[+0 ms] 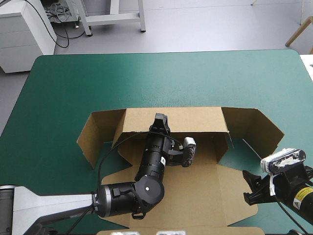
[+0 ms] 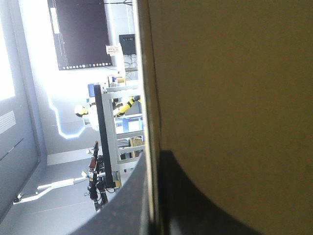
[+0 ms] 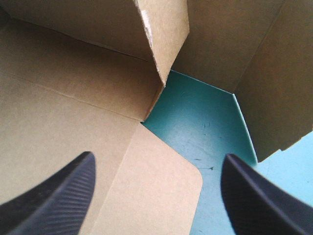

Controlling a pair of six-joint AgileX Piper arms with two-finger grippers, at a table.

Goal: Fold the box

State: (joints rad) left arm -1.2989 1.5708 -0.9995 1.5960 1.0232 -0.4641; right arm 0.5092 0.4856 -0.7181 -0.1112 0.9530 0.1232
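The brown box [image 1: 195,188] lies as a cut sheet on the teal-green table [image 1: 161,78], its long back wall [image 1: 195,120] raised upright. My left gripper [image 1: 160,123] reaches over the base panel to the top edge of that wall. In the left wrist view the board [image 2: 230,88] stands edge-on between the black fingers [image 2: 195,200], which are all but shut on it. My right gripper [image 1: 250,188] hovers open at the sheet's right edge. Between its fingers [image 3: 58,196] I see a rounded flap [image 3: 161,191] and a raised wall corner [image 3: 164,39].
Angled side flaps stand out at the left [image 1: 95,134] and right [image 1: 257,129] ends of the back wall. Bare teal-green cover [image 3: 205,122] shows in the notch ahead of the right gripper. A white cabinet [image 1: 22,34] stands beyond the table's far left corner.
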